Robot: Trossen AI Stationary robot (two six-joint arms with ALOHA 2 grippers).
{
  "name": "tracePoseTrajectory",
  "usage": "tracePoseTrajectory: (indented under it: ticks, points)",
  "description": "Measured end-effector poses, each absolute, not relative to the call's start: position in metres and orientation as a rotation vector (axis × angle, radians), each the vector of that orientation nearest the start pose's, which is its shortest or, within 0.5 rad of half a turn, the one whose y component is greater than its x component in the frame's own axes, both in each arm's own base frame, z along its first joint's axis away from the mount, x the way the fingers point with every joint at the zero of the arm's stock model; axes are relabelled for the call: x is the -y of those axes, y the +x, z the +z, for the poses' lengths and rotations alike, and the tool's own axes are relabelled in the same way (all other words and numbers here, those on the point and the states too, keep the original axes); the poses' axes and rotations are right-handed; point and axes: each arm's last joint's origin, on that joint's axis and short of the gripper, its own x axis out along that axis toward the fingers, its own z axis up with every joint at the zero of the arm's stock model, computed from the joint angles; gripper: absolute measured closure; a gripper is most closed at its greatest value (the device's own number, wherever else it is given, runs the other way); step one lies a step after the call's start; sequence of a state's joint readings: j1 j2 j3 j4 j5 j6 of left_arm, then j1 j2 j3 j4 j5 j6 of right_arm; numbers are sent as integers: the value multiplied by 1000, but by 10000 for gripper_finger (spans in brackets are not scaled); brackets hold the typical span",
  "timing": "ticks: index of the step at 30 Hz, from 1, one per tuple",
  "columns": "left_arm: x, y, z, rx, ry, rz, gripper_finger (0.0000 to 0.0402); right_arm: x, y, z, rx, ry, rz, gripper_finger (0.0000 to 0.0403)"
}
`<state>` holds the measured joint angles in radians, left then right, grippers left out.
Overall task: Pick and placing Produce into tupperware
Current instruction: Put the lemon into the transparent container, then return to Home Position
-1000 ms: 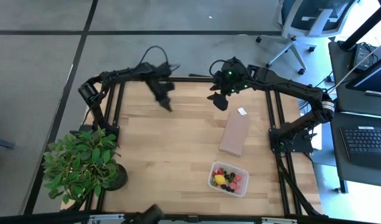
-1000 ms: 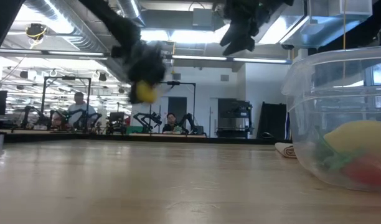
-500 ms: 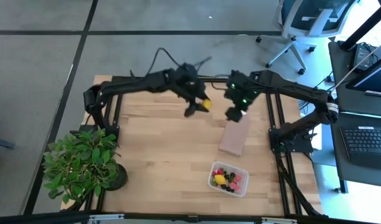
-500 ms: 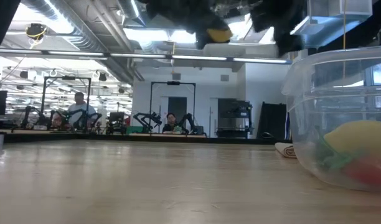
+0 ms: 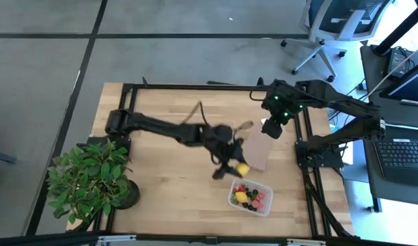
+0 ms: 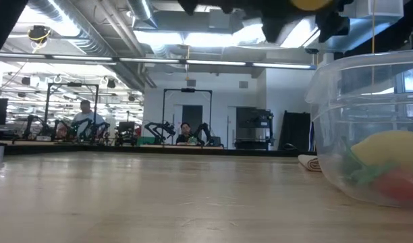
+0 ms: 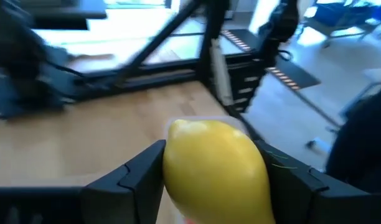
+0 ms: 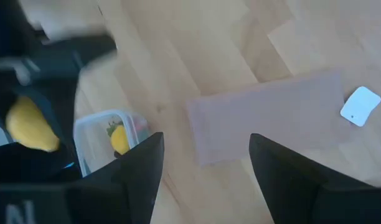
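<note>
At the table's left edge in the high view stands a leafy potted plant (image 5: 93, 179), its pot mostly hidden under the foliage. The left arm stretches from there across the wooden table (image 5: 168, 171) to the left gripper (image 5: 231, 166), which hangs just beside the far-left corner of the clear tupperware (image 5: 251, 195). Its fingers (image 7: 125, 180) pinch a yellow lemon (image 5: 242, 168), which fills the space between them in the left wrist view; the fingertips themselves show on either side of the lemon. The tupperware sits on the table near the front right and already holds red, dark and yellow fruit pieces (image 5: 248, 196), too small to sort out one by one from above. In the low view only its left part shows, cut off at the picture's right edge. Behind the container lies a flat brown block (image 5: 259, 146), partly covered by the left arm's wrist, with a small white tag (image 8: 360, 106) beyond its far end. Farther right, the right gripper (image 5: 272, 128) hovers over the block's far end, its fingers (image 8: 137, 174) spread apart and holding nothing.
</note>
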<state>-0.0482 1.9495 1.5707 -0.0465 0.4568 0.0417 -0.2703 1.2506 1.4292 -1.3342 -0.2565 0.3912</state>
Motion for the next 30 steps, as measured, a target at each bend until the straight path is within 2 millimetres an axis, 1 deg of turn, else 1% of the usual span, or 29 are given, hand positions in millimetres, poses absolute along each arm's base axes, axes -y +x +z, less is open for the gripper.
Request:
tracePoseTrajectory:
  ticks: [3, 6, 9, 13, 17, 21, 25, 30]
  points:
    - [54, 463, 252, -427, -94, -543, 192, 46, 199, 370, -1105, 645, -227, 165]
    - [67, 471, 233, -427, -125, -570, 192, 45, 200, 370, -1102, 649, -228, 165]
    - [73, 477, 219, -424, -180, -617, 190, 44, 202, 371, -1091, 652, -226, 165]
    - [72, 482, 199, -470, -201, -590, 190, 42, 204, 371, -1078, 644, -214, 165]
    - [79, 485, 177, -519, -179, -566, 189, 40, 204, 371, -1081, 639, -204, 165]
    - [85, 486, 168, -532, -149, -549, 181, 39, 204, 371, -1084, 639, -200, 165]
    - [84, 486, 170, -524, -142, -538, 169, 39, 204, 371, -1086, 638, -200, 165]
    - [80, 486, 174, -522, -154, -538, 165, 39, 204, 371, -1086, 636, -199, 165]
